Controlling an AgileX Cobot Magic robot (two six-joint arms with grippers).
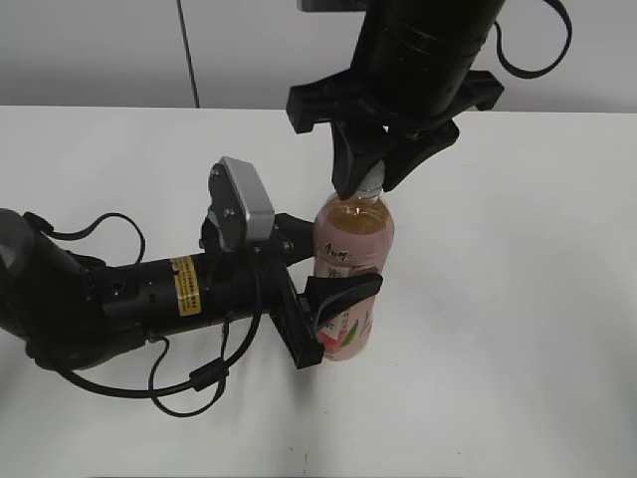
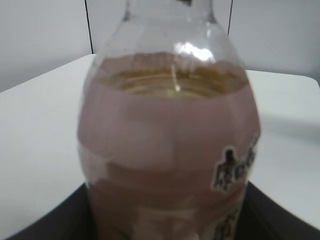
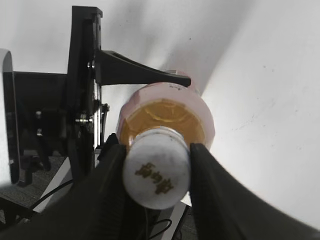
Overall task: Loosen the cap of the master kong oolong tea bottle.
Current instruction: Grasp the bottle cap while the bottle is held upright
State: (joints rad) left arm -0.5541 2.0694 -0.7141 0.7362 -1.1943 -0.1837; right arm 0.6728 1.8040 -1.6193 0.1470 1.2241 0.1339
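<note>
Pinching the cap (image 3: pixel 156 173) between right fingers (image 3: pixel 212 200), while left fingers (image 1: pixel 343 291) clamp the bottle (image 1: pixel 351 264) body.

Cap (image 1: pixel 370 186) half hidden between fingers (image 1: pixel 350 164)

1. From my seat, the middle of the exterior view is crowded: the master kong oolong tea bottle (image 1: pixel 352 269) stands there with the left gripper (image 1: pixel 323 289) clamped around its lower body, leaving no side access at label height.
2. The way down from above is blocked too; the right gripper (image 1: pixel 370 184) sits over the neck, its fingers (image 3: pixel 112 192) pressed against both sides of the cap (image 3: pixel 156 174).
3. The left arm (image 1: pixel 109 299) and its cables (image 1: pixel 189 383) fill the lower left of the frame.
4. I see bare table (image 1: pixel 528 329) across the whole right side, and along the top left edge.
</note>
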